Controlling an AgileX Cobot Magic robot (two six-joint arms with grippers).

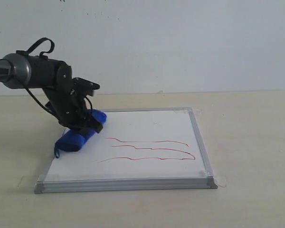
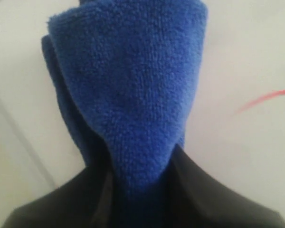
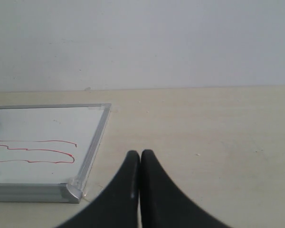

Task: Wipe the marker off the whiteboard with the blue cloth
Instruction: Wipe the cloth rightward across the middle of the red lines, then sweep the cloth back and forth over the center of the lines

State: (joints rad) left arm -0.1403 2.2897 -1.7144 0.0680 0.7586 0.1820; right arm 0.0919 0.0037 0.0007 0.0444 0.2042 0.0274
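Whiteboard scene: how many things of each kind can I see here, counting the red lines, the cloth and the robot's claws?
Whiteboard: 1
Blue cloth: 1
Red marker lines: 3
Grippers: 2, the left gripper clamped on the cloth and the right gripper closed on nothing
Total: 7

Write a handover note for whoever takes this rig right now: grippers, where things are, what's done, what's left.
Left gripper: shut on the royal-blue fuzzy microfibre cloth, down at the left side of the square silver-framed whiteboard.
Right gripper: shut, empty, over the table off the board.
Done: cloth is in grip at the board.
Left: all three red wavy marker lines are unwiped; sweep across them.
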